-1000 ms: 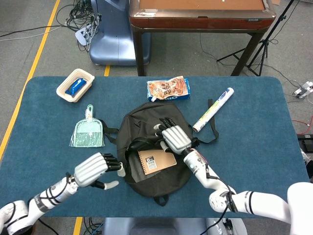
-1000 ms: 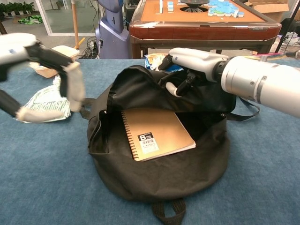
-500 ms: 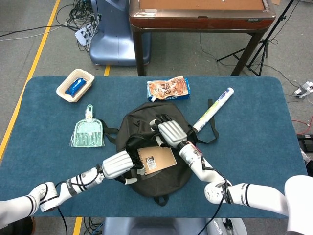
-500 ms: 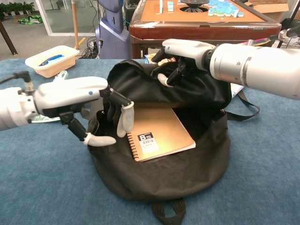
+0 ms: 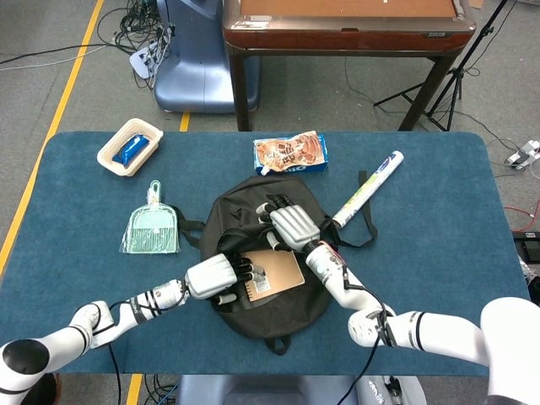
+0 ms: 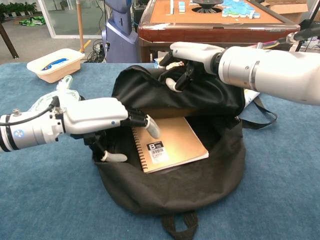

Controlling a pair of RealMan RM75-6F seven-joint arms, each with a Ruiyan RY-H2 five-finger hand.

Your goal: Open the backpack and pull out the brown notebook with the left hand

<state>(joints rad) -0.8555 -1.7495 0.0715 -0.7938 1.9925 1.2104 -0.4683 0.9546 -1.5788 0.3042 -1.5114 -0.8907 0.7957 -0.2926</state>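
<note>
Surroundings: a cream tray (image 5: 129,146) with a blue packet is sitting at the table's far left; a green dustpan (image 5: 152,226) is lying just left of the backpack; a snack bag (image 5: 291,154) is lying beyond it, and a white tube (image 5: 367,188) is lying at its right.
Backpack: the black backpack (image 6: 175,187) is lying open on the blue table (image 5: 430,245), its upper flap bunched and lifted.
Notebook: the brown notebook (image 6: 172,140) is lying inside the opening, spiral edge toward the left, cover showing.
Left hand: the left hand (image 6: 95,121) is reaching in from the left, fingers spread, fingertips (image 6: 152,129) touching the notebook's top corner by the spiral; it is gripping nothing.
Right hand: the right hand (image 6: 187,57) is clutching the bunched flap, holding the mouth open.
Obstruction: the backpack's left rim is lying under the left hand's thumb.
Hard to tell: the notebook's far edge is sitting in shadow under the flap.
</note>
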